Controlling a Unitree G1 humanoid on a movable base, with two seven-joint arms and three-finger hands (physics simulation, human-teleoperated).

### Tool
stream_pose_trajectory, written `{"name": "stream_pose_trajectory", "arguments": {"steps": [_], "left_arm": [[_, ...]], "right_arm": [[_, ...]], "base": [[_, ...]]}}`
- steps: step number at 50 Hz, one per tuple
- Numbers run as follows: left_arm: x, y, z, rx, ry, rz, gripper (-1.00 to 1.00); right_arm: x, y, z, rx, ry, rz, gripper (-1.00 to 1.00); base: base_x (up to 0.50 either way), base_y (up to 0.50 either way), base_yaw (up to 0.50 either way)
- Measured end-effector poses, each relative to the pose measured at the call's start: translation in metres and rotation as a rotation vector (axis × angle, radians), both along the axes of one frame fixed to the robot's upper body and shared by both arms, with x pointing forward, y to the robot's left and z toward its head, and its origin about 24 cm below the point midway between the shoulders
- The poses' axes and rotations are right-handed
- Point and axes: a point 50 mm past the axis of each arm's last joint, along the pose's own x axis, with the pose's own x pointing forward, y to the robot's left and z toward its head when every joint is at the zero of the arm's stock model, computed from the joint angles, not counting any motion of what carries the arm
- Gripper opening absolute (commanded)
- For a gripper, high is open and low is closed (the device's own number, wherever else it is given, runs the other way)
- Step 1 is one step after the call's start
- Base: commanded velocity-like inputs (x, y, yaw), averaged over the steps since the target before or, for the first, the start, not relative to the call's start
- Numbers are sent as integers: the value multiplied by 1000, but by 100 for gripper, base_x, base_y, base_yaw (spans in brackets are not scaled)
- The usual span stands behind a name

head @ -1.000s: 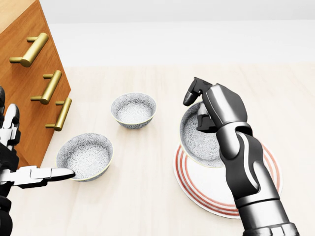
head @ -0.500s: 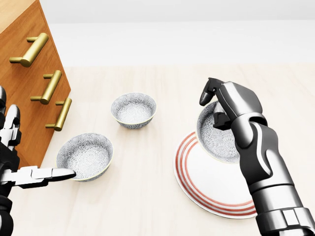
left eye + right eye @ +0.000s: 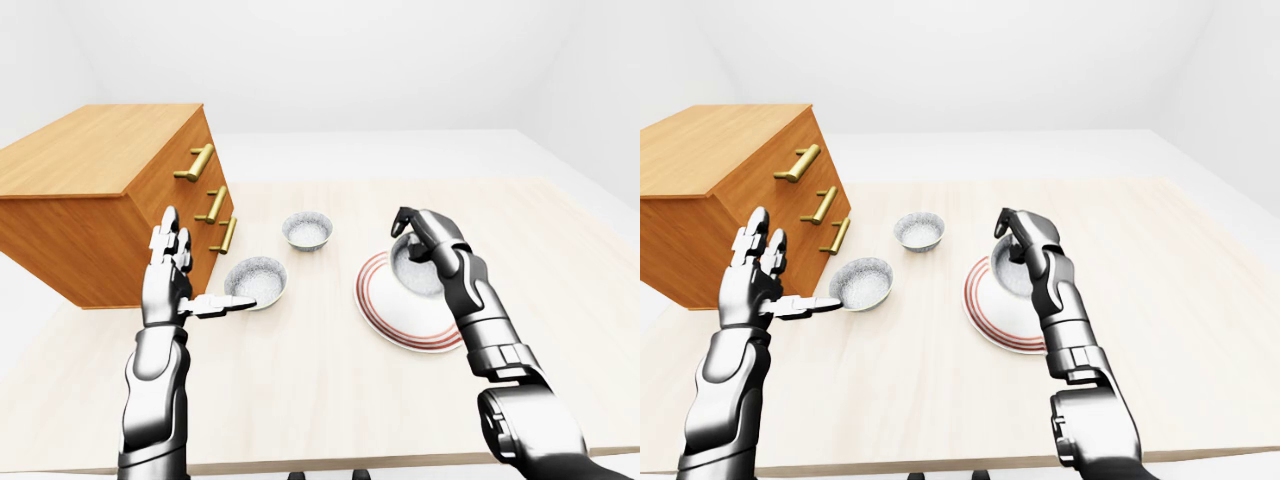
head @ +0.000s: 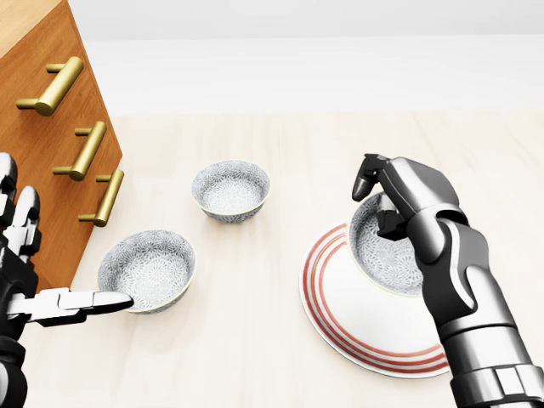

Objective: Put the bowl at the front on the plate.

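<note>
R fingers [image 4: 367, 180] curl over the top-left rim of the held bowl [image 4: 381, 253]: one tip arched outside the wall, another pressed inside, i.e. a pinch on the rim. R hand [image 4: 410, 194] comes in from the head view's bottom right. Held bowl is tilted, mouth toward view's left, over the upper part of the plate [image 4: 338, 333] (white, red rings); cannot tell whether its base touches the plate. L fingers [image 3: 171, 232] are spread and upright, holding nothing. L hand [image 3: 166, 278] is at view's left, thumb straight out w/ tip just beside the rim of the near bowl [image 4: 146, 270]; contact unclear. Near bowl stands upright on desk [image 4: 246, 348], left of plate and apart from it. Far bowl [image 4: 230, 190] is upright, higher in head view, between near bowl & plate, apart from both. Wood dresser [image 4: 42, 110] w/ brass handles [image 4: 53, 85] is at upper left, near bowl close to its lower corner.
</note>
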Motion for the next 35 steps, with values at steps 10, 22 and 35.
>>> {"name": "stream_pose_trajectory", "arguments": {"steps": [10, 22, 35], "left_arm": [[1, 0, -1, -1, 5, 1, 99], [1, 0, -2, -1, 8, 2, 98], [1, 0, -1, 1, 6, 2, 98]], "right_arm": [[-8, 2, 0, -24, 19, 31, -100], [-18, 3, -7, -39, 51, 50, -100], [-25, 4, -25, -30, 100, 48, -100]], "base": [[0, 0, 0], [0, 0, 0], [0, 0, 0]]}}
